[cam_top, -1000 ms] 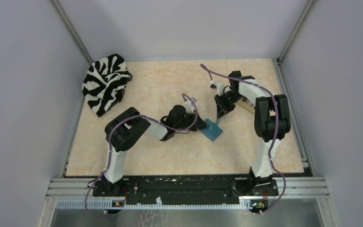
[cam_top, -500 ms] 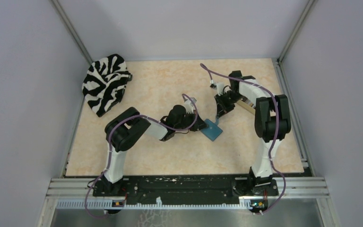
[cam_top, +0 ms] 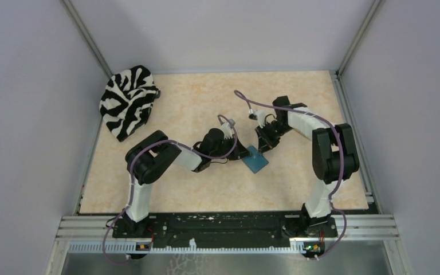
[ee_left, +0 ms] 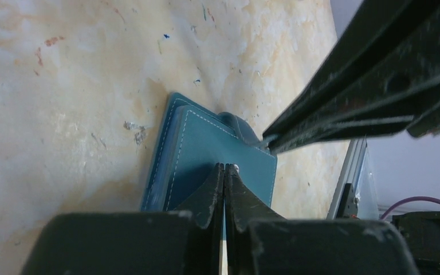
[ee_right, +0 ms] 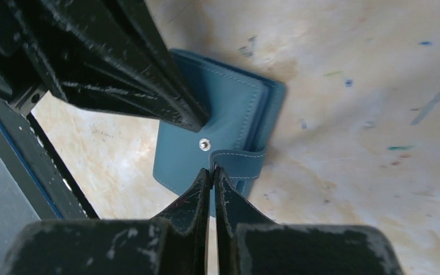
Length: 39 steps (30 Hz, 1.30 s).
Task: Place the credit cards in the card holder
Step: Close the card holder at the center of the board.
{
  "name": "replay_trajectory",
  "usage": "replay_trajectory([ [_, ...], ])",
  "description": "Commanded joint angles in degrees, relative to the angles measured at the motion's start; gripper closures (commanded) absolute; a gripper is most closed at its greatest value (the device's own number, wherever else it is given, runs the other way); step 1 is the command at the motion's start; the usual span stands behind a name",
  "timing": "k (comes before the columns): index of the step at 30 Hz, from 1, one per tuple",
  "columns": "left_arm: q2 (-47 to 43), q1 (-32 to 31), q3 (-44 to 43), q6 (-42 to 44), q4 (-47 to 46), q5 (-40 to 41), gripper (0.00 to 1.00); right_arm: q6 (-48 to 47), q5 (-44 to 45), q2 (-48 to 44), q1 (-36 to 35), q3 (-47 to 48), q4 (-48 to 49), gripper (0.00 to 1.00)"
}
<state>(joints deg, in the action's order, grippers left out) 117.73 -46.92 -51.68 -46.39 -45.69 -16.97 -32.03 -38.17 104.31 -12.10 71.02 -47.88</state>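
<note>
The card holder (cam_top: 255, 160) is a teal wallet lying folded shut on the table; in the wrist views it appears as the wallet (ee_left: 217, 140) (ee_right: 229, 103). Its snap tab (ee_right: 238, 163) is bent over beside the silver stud (ee_right: 205, 144). My left gripper (cam_top: 242, 153) (ee_left: 224, 167) is shut, its tips resting on the wallet's face. My right gripper (cam_top: 262, 145) (ee_right: 213, 171) is shut too, its tips at the edge of the snap tab. In the left wrist view the right fingers (ee_left: 349, 97) reach down to the tab. The credit cards are out of view.
A zebra-striped cloth (cam_top: 127, 100) lies bunched at the back left corner. Metal rails (cam_top: 349, 132) run along the table's right side, and grey walls enclose the table on three sides. The two grippers meet tip to tip over the wallet at mid-table.
The right arm swung left and lower toward the wallet, and its jaws closed. The left gripper stayed on the wallet. The wallet shifted slightly.
</note>
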Motion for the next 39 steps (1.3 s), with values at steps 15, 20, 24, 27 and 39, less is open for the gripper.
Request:
replay_trajectory([
  [15,-1.03,-1.29,3.86,-5.74,-1.17,1.37,0.99,0.48,7.61,-9.45,-6.06,-7.57,9.93,0.92],
  [20,-0.93,-1.3,3.79,-5.73,-1.45,1.09,0.99,1.45,7.79,-10.68,-6.01,-6.97,9.68,0.85],
  [24,-0.93,-1.28,3.81,-5.66,-1.41,1.24,0.99,2.12,8.13,-11.76,-6.01,-6.05,8.83,0.82],
  [27,-0.93,-1.32,3.78,-5.58,-1.41,1.29,0.99,2.48,9.06,-12.43,-6.05,-5.58,8.31,0.81],
  [39,-1.13,-1.27,3.43,-5.04,-1.2,1.33,0.99,4.26,13.45,-10.77,-5.95,-4.66,7.1,0.8],
])
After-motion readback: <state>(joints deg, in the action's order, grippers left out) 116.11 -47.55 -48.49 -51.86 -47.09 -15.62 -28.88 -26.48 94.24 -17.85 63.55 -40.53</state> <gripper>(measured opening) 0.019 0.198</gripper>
